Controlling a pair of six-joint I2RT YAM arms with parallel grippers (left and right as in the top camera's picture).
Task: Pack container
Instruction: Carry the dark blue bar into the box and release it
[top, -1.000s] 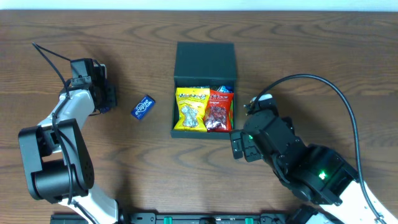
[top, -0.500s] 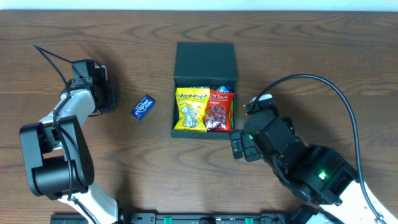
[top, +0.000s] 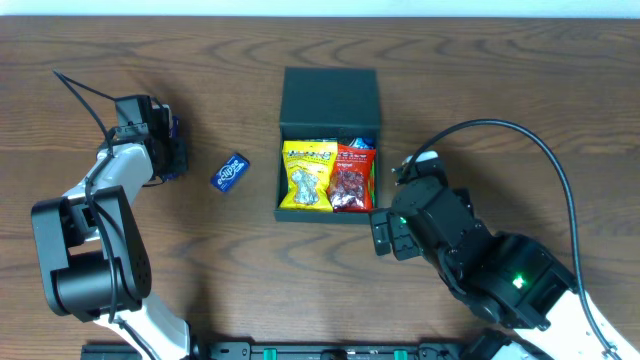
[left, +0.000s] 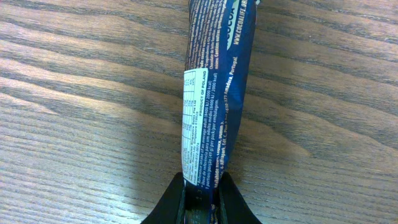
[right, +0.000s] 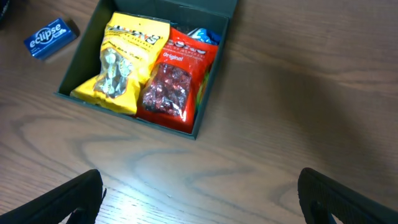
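Item 1. The container (top: 330, 97), dark teal-green, is found at the middle of the wooden table (top: 500, 70). Its lid is laid open and flat on the far side.

Item 2. A yellow packet (top: 307, 175) and a red packet (top: 351, 178) are seen side by side inside the container, yellow on the left as viewed from overhead. Part of a blue packet (top: 362, 143) is seen behind the red one (the rest is covered).

Item 3. A small blue gum pack (top: 230, 171), marked "eclipse", is laid on the table between the container and the left arm, apart from both.

Item 4. The left gripper (left: 202, 200) is placed well left of the container. Its jaws are pinched together on the end of a dark blue bar (left: 214, 93) in a printed wrapper, which is stretched away from the fingers over the table.

Item 5. The right gripper (right: 199, 193) is held just beside the container's near right corner. Its fingers are spread wide apart and nothing is gripped between them.
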